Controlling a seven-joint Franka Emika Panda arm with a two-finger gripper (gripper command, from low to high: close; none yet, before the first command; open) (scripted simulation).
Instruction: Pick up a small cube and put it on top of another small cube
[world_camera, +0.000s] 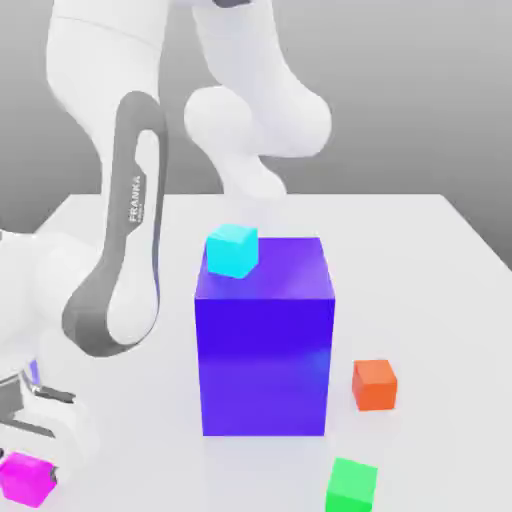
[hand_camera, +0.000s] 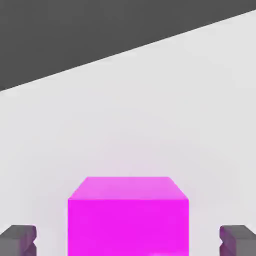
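You see the magenta cube closest, low in the hand view, sitting between the gripper fingers, which stand wide with gaps either side. In the exterior view, a cyan cube tops the blue block.
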